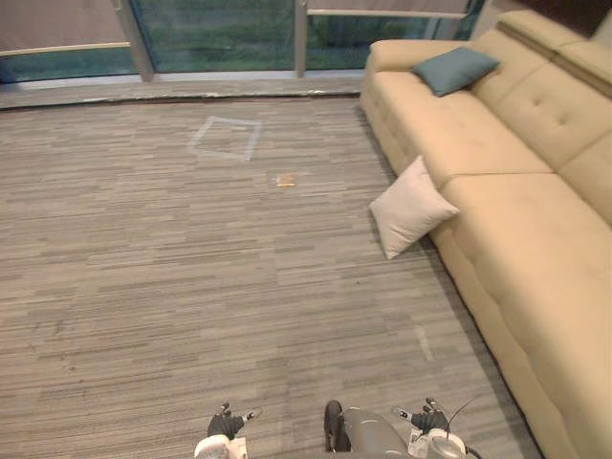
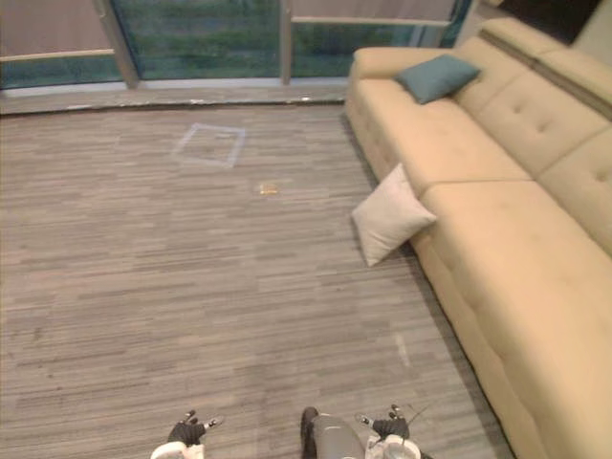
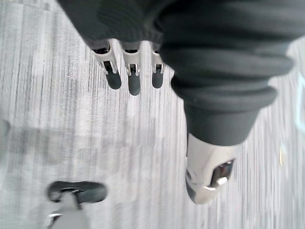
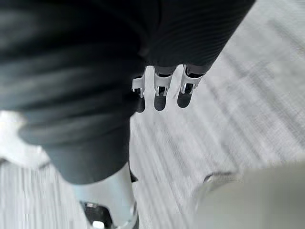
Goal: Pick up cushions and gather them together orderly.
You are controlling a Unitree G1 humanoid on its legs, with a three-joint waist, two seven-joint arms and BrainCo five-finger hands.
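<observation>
A cream cushion (image 2: pixel 390 215) stood on the grey carpet (image 2: pixel 134 287), leaning against the front of the long tan sofa (image 2: pixel 535 258), while a teal cushion (image 2: pixel 437 77) lay well apart from it on the sofa's far seat, near the glass wall (image 2: pixel 191 38). Out on the open floor there was a pale taped square (image 2: pixel 208 144) and, just nearer, a small yellowish scrap (image 2: pixel 269 188). The left hand (image 2: pixel 188 431) and the right hand (image 2: pixel 391 426) hung low at the near edge, far from both cushions.

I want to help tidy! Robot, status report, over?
Left hand, right hand open, empty. White cushion on floor against sofa; teal cushion on sofa seat, apart. Small brown scrap on floor, left of it.
</observation>
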